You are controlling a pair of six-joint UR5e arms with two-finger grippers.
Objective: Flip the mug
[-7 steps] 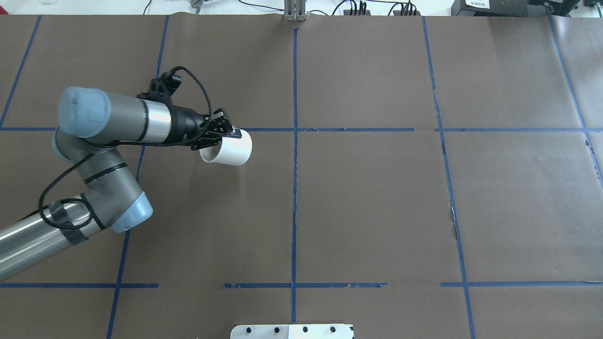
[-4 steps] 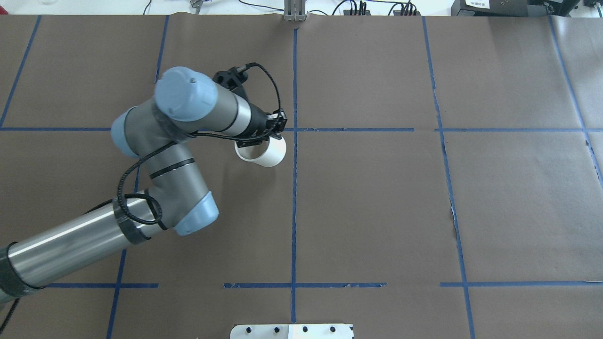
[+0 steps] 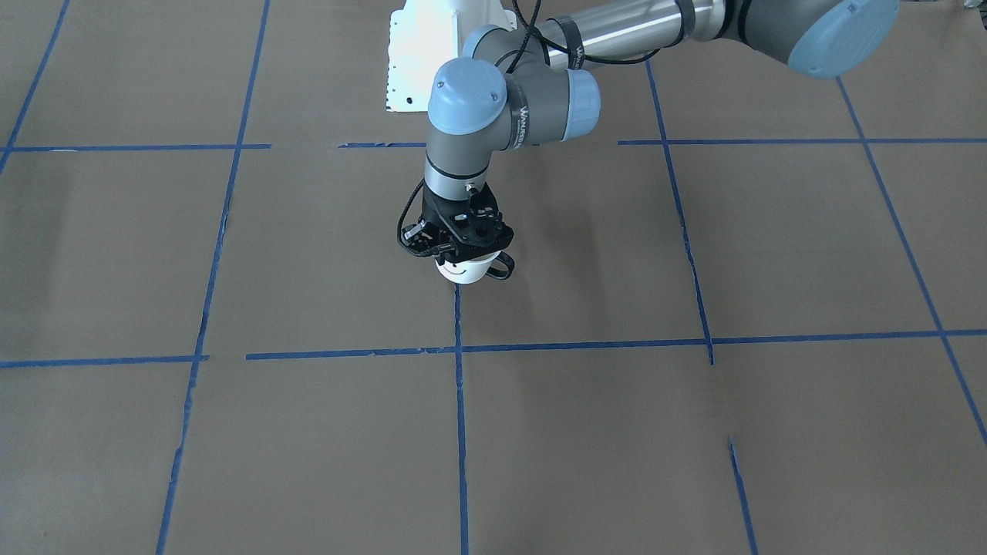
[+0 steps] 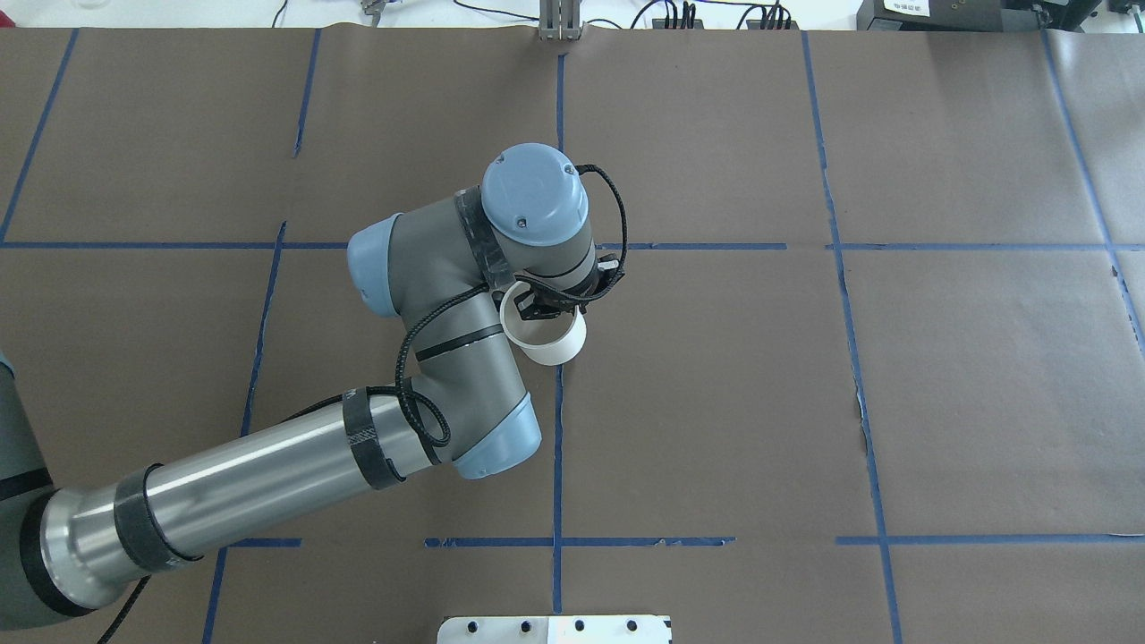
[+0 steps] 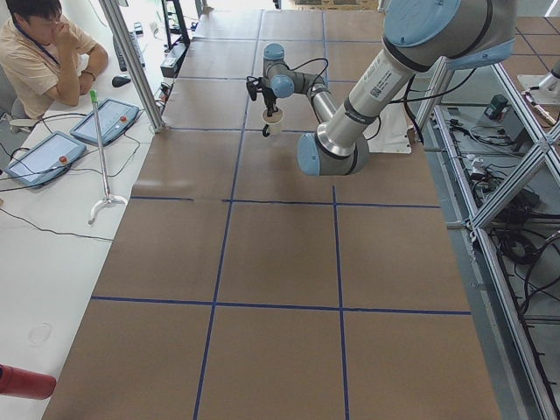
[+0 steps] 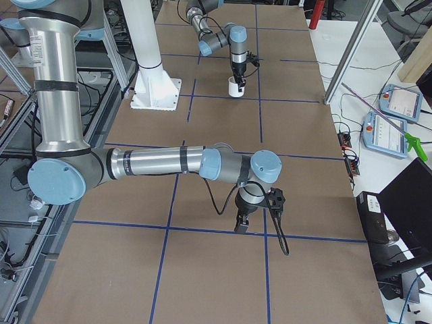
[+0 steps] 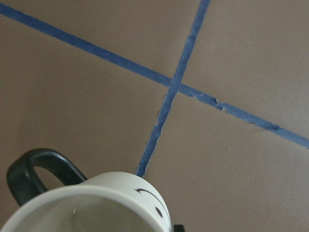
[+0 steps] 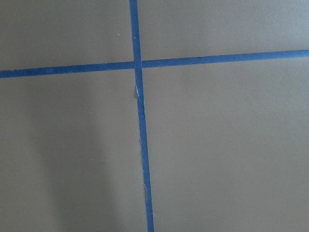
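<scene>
Front-facing view: one mug (image 3: pixel 465 271), white and mouth up, sits under the left gripper (image 3: pixel 461 258) near mid-table, just beside a blue tape line (image 3: pixel 458 324). Its black handle (image 3: pixel 503 266) sticks out sideways and its smiley face (image 3: pixel 456 269) faces this camera. The wrist points straight down, so I judge this is a top-down rim grip meant to set the mug upright, flip mostly done. Overhead view: the fingers pinch the mug wall at the rim, one inside the pale cup and one outside. The left arm (image 4: pixel 268 474) folds over it and hides part of the rim. One arm shows here. Left side view: the mug is small and far off, so I can't tell whether its base touches the brown paper (image 5: pixel 280 254) or hangs just above. One operator (image 5: pixel 39 48) sits at the side bench, well apart. Right side view: both arms show, two in all. The right gripper (image 6: pixel 241 228) points down near a tape crossing, well apart from the mug, probably parked because one arm is enough. Nothing seems to be in it, and I can't tell whether its fingers are spread or together. Left wrist view: one mug mouth, one handle, part of the face and one tape crossing beyond. Right wrist view: just paper and one tape crossing, no fingers shown.
</scene>
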